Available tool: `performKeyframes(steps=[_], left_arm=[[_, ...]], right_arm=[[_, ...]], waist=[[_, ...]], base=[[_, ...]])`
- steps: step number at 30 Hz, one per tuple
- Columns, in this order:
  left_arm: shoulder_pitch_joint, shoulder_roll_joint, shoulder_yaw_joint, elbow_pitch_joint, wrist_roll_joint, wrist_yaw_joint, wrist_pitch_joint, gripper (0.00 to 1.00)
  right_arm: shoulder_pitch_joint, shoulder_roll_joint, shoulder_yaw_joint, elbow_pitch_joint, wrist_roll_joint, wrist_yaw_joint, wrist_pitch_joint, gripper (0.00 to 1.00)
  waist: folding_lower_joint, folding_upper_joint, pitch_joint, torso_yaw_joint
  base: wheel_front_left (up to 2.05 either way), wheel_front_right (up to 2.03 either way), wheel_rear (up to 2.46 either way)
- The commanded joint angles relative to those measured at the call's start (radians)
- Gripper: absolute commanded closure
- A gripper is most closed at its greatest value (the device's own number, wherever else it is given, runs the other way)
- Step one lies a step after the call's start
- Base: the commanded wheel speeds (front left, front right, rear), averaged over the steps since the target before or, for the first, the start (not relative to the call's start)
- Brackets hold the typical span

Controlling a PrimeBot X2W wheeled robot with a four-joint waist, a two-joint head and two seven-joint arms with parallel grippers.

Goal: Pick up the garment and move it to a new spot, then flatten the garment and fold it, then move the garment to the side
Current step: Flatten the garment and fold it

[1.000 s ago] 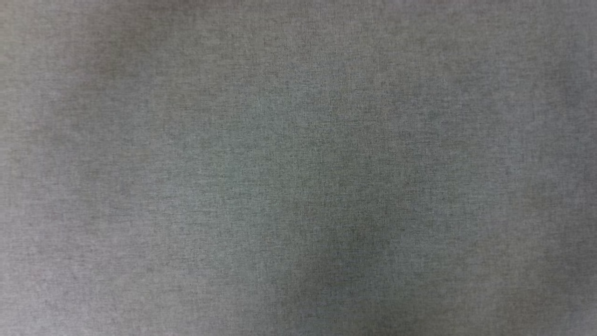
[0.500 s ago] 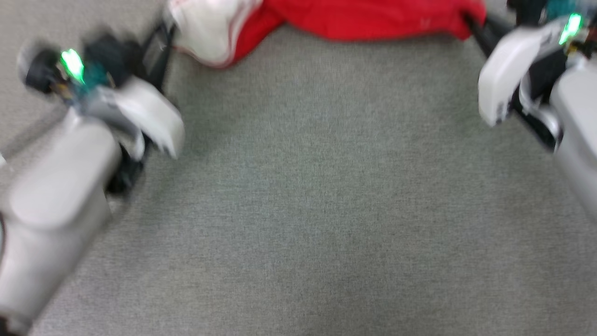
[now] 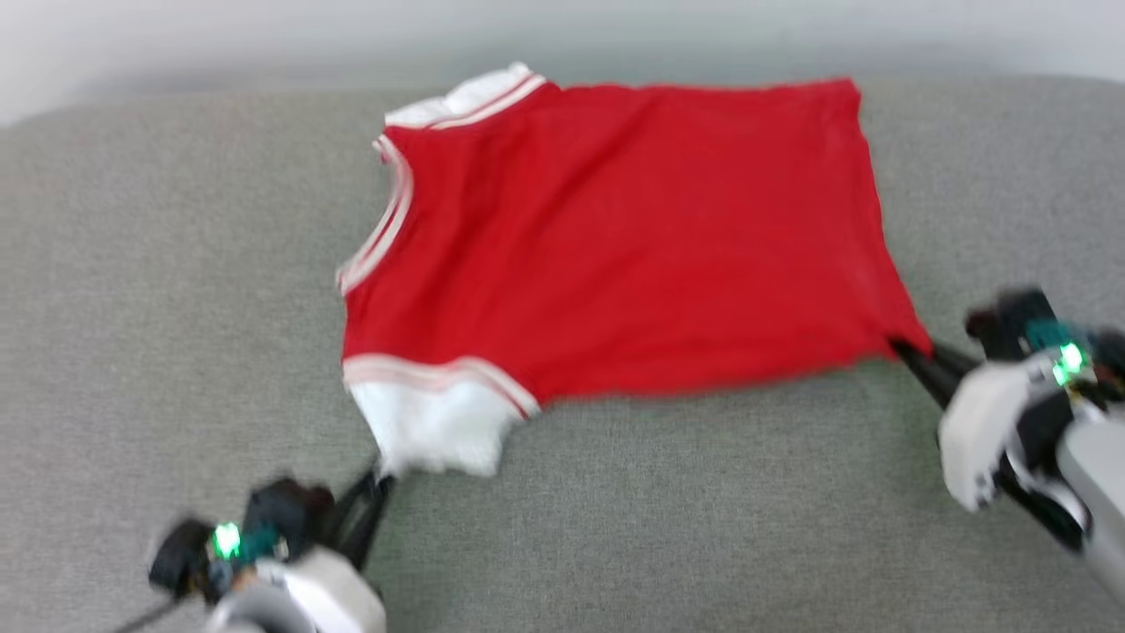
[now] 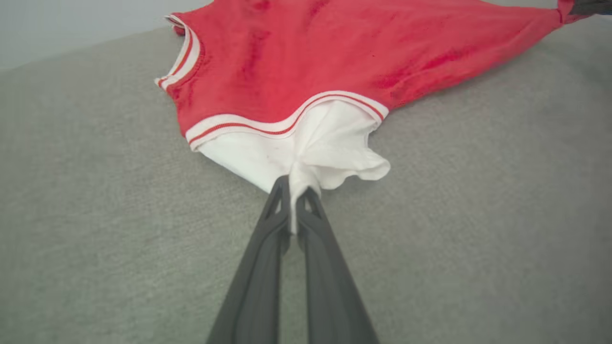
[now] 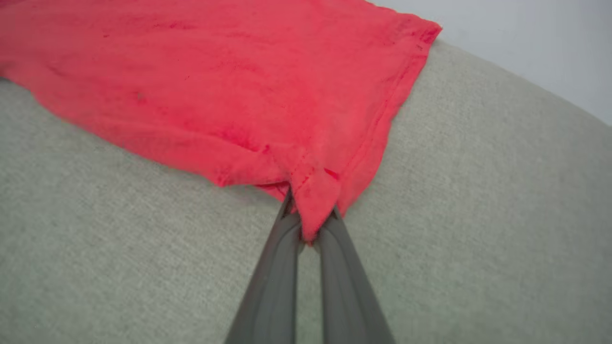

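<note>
The garment [image 3: 615, 237], a red T-shirt with white sleeves and striped trim, lies spread on a grey fabric surface [image 3: 685, 519], collar to the left and hem to the right. My left gripper [image 3: 380, 479] is shut on the near white sleeve [image 4: 306, 153], whose edge is pinched between its dark fingers [image 4: 267, 248]. My right gripper [image 3: 898, 346] is shut on the near hem corner [image 5: 313, 200] of the red cloth [image 5: 215, 86]. In the head view both grippers are near the front, the shirt stretched between them. The far sleeve [image 3: 466, 98] is folded at the back edge.
The grey surface ends at a pale wall [image 3: 264, 35] just behind the shirt. Open grey fabric lies to the left [image 3: 158, 281] and in front of the shirt.
The head camera has swung up, so the shirt and both arms have come fully into the picture from a bare grey view. Both grippers stay shut on the cloth.
</note>
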Motion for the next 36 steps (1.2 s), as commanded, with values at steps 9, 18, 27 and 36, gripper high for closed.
performKeyframes(steps=[9,18,27,36], left_arm=[[0.271,0.044,-0.029,-0.119,-0.112,0.093,-0.014,1.00],[0.373,0.052,-0.068,-0.140,-0.159,0.101,0.012,1.00],[0.228,0.055,-0.039,-0.126,-0.064,0.088,0.000,1.00],[-0.008,0.059,-0.003,-0.088,0.038,0.036,0.048,1.00]], right_arm=[[0.362,-0.101,-0.131,-0.175,0.008,-0.001,0.028,1.00],[0.695,-0.089,-0.365,-0.396,-0.056,-0.001,0.128,1.00],[0.767,-0.012,-0.561,-0.574,-0.157,-0.001,0.246,1.00],[0.667,0.024,-0.634,-0.666,-0.196,-0.001,0.310,1.00]], waist=[[0.0002,0.0000,-0.103,0.007],[0.0002,0.0000,-0.122,0.012],[0.0002,0.0000,-0.096,0.017],[0.0002,0.0000,-0.044,-0.014]], base=[[0.00,0.00,0.00],[0.00,0.00,0.00],[0.00,0.00,0.00],[0.00,0.00,0.00]])
